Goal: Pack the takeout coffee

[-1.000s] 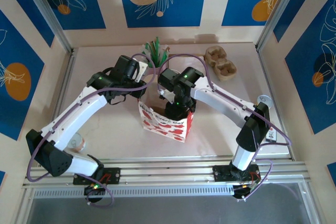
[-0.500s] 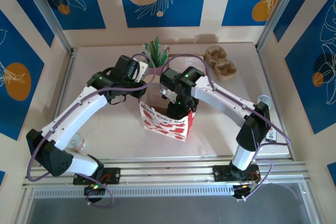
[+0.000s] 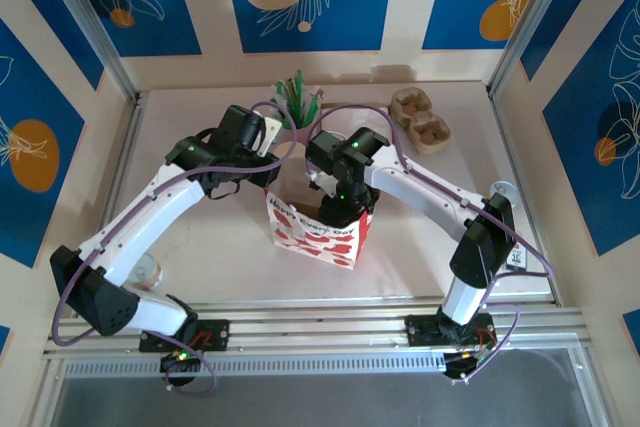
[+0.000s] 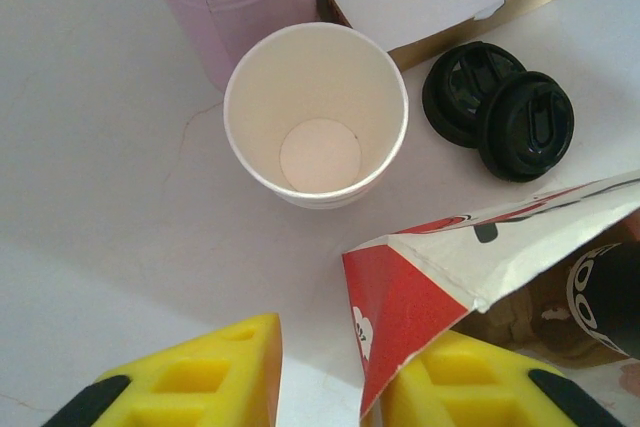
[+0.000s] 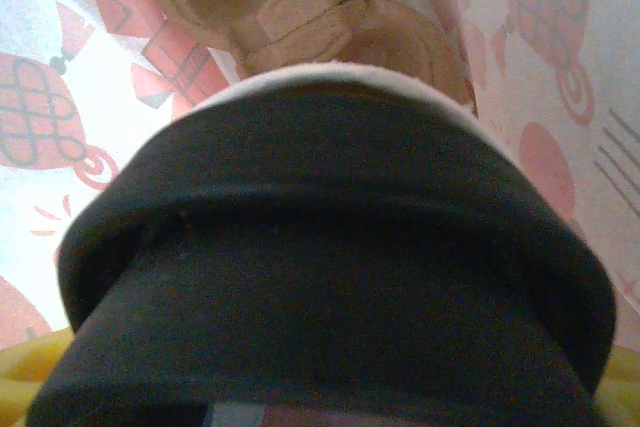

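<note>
Gripping a white coffee cup (image 5: 330, 247) with a black lid, the right gripper (image 3: 340, 202) hangs inside the red-and-white paper bag (image 3: 315, 239) at table centre. The cup's long axis runs down into the bag, lid uppermost. At the bag's 10 o'clock corner, the left gripper (image 4: 330, 387) has its fingers apart.

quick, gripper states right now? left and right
left gripper: open, paper bag edge between its fingers
right gripper: closed on the lidded cup
</note>
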Motion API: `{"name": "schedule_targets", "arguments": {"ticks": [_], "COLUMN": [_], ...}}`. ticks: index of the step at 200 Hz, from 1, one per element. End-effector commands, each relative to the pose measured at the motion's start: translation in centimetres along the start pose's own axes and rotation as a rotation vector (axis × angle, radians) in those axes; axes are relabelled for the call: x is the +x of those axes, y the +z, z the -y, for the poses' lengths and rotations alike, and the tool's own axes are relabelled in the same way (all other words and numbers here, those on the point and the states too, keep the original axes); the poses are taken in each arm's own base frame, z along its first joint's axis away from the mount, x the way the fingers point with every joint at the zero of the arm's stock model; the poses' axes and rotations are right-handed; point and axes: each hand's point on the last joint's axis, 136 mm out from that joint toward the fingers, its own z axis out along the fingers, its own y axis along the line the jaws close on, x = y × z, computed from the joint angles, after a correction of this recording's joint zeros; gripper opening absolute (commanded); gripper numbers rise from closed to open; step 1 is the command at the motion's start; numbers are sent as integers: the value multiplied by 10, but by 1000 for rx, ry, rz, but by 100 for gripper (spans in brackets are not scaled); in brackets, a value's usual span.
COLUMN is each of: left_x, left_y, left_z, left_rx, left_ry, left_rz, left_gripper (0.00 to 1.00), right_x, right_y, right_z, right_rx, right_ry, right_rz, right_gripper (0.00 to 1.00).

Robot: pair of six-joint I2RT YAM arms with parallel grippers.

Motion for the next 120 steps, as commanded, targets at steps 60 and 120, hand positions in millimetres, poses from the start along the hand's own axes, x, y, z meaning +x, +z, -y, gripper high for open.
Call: {"name": "schedule_targets", "arguments": {"ticks": [60,120], "left_x": [-2,-4], "left_y": [-9,-11], "left_z": [-10,-9], "left_rx": [-14,-4], "left_ry": [-8,-11], "left_rz": [29,47], "left_gripper": [34,35], "right_x": [13,12], "right_y": [15,20], "right_z": [9,9], "right_rx": [7,5], "right_ry": [42,46], "right_rz": [-78,-76], "right_gripper": [72,72]}}
